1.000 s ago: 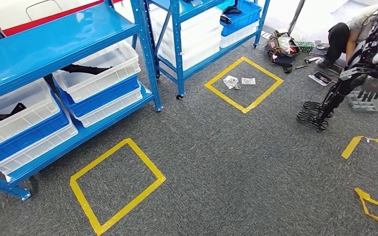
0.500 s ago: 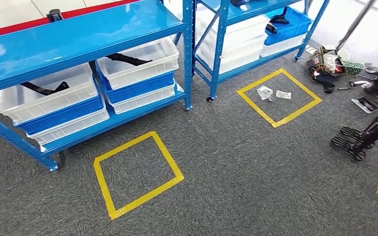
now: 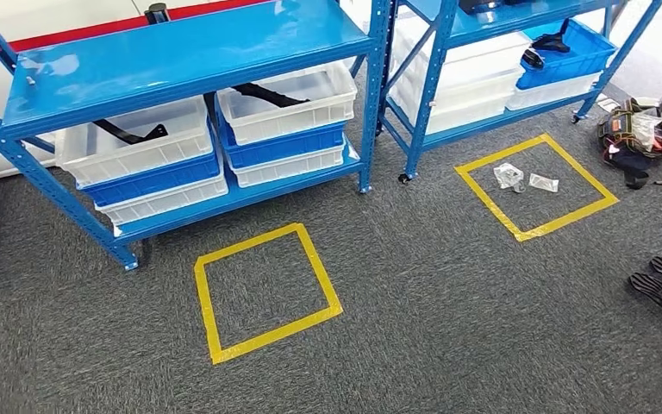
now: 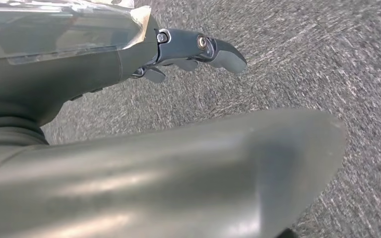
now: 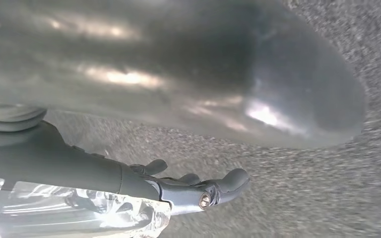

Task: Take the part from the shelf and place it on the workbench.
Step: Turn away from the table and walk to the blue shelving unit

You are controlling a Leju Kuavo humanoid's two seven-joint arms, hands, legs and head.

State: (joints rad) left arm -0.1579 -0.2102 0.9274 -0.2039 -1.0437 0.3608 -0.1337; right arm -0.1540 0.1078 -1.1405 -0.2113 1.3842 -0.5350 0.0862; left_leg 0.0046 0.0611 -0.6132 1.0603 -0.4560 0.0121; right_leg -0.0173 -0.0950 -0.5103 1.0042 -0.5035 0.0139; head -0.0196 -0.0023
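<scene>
The right hand (image 5: 144, 186) reaches in over grey speckled carpet (image 5: 297, 198), its dark fingers (image 5: 228, 182) stretched out and only slightly curled, with nothing between them. Against the back of the hand lies a clear, crinkled plastic cover (image 5: 79, 210) catching bright glints of light. Beside the hand, close to the camera, a broad, smooth grey rounded surface (image 5: 178, 69) with a blurred sheen spans the space, and the carpet shows past its rounded end and between it and the fingers.
</scene>
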